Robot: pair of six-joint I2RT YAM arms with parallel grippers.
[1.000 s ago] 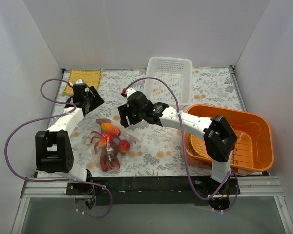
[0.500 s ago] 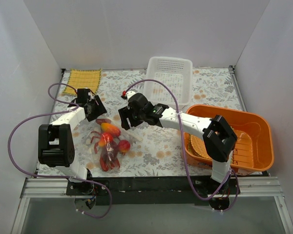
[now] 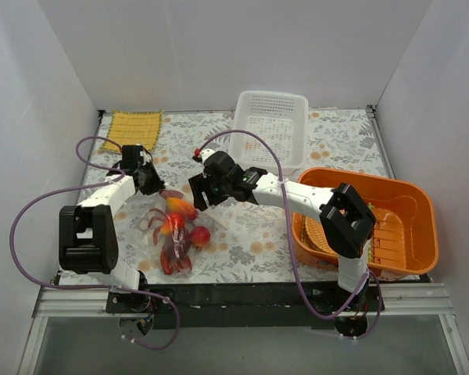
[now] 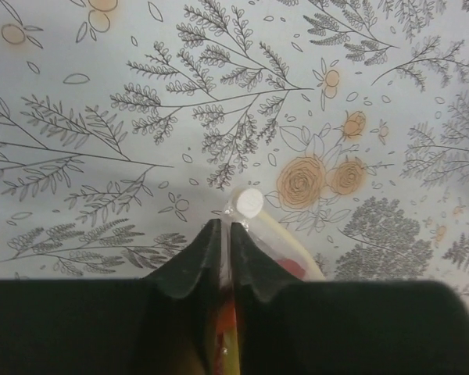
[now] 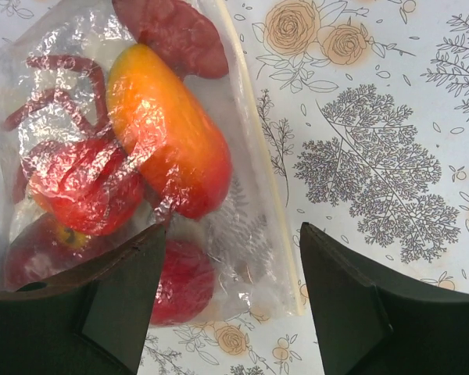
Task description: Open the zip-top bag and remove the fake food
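On the tabletop (image 3: 258, 234), the bag (image 3: 168, 234) is lying near our left arm, holding the food (image 5: 168, 133). Our left tool (image 4: 225, 226) is pinching its far corner beside the white slider (image 4: 248, 203), and our right tool (image 5: 230, 234) is hanging spread above its edge. We are risking the slick film slipping out if we pull one-handed.

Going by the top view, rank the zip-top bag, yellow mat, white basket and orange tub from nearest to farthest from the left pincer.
1. zip-top bag: right at the left pincer, near-left of the table.
2. yellow mat: far-left corner.
3. white basket: far edge, middle.
4. orange tub: right side.
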